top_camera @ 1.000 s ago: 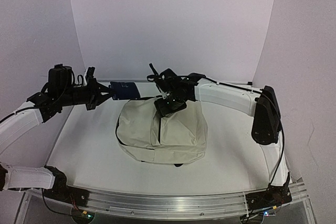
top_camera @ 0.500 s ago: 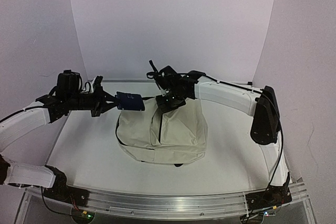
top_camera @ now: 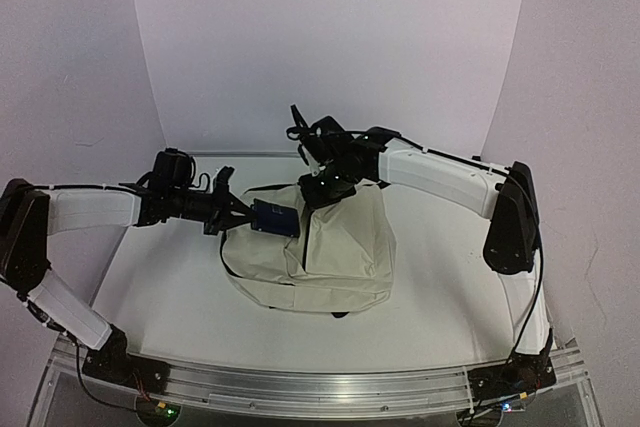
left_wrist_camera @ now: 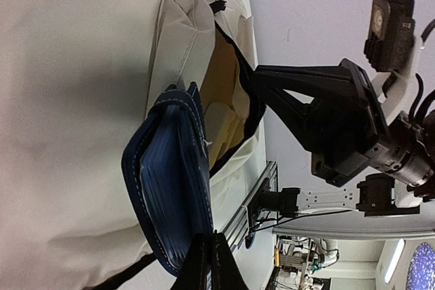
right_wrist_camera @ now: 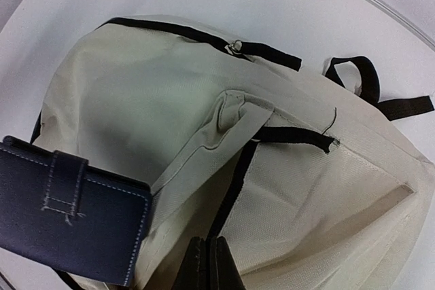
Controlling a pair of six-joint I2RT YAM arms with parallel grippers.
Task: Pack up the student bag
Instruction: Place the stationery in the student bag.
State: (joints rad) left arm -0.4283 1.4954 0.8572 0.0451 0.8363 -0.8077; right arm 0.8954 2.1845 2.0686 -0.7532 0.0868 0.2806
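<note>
The student bag (top_camera: 345, 257) lies in the middle of the table, cream fabric with black zipper lines. My right gripper (top_camera: 325, 187) is shut on the black-edged rim (right_wrist_camera: 238, 188) of its opening at the bag's back end and holds that rim raised. The fingertips (right_wrist_camera: 208, 252) are pressed together on the fabric. My left gripper (top_camera: 240, 217) is shut on a navy blue wallet (top_camera: 273, 218) with white stitching. It holds the wallet edge-on against the bag's left side, right at the opening. The wallet (left_wrist_camera: 170, 181) sits beside the gap, where yellow lining (left_wrist_camera: 224, 100) shows.
A black strap (right_wrist_camera: 370, 86) of the bag trails on the white table (top_camera: 160, 287) behind it. The aluminium rail (top_camera: 320, 387) runs along the near edge. White curved walls close off the back and sides.
The left arm has carried the wallet rightward, from beyond the bag's left corner up to the opening. The right gripper has shut on the bag's rim and lifted it a little.
</note>
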